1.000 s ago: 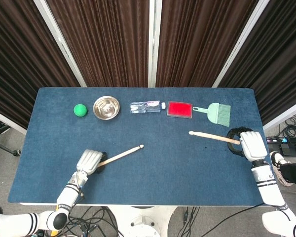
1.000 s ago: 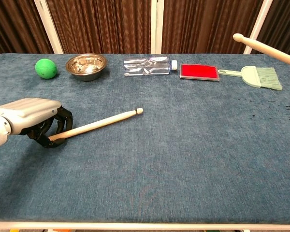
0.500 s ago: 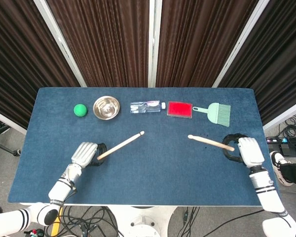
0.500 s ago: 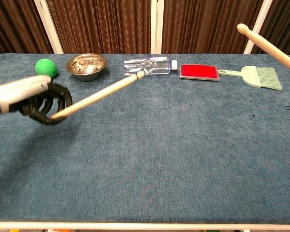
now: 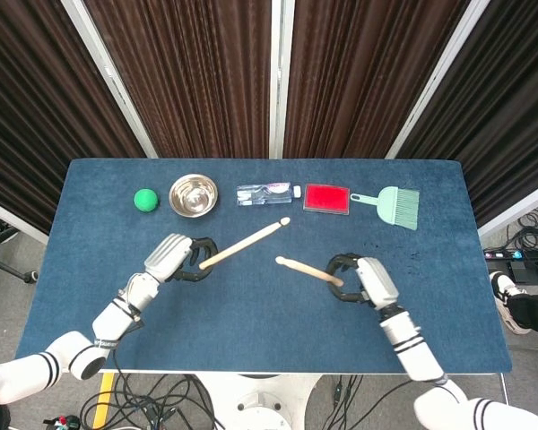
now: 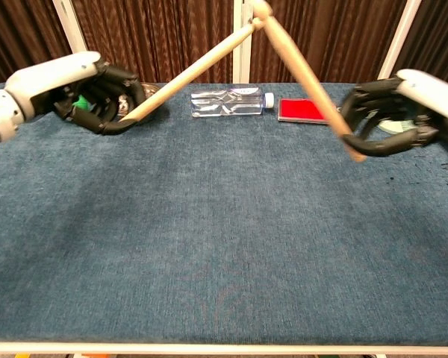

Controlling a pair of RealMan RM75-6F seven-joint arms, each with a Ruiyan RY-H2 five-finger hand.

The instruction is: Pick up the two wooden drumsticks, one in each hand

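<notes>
At the far left of the table's [image 5: 90, 305] back row sits a green ball [image 5: 144, 200], then a steel bowl [image 5: 194, 194]. The left hand [image 5: 172, 256] has its fingers curled around the butt of the left stick [image 5: 245, 245], which is lifted off the cloth and slants up toward the middle, tip high. In the chest view the two stick tips meet or cross at the top edge (contact cannot be told from the overlap). Behind them lie a clear bottle [image 5: 268, 193] and a red block [image 5: 327, 198]. The right hand [image 5: 369, 279] is clenched on the butt of the right stick [image 5: 308, 270], also raised, its tip pointing left toward the other. A pale green brush [image 5: 392, 204] lies at the back right.
</notes>
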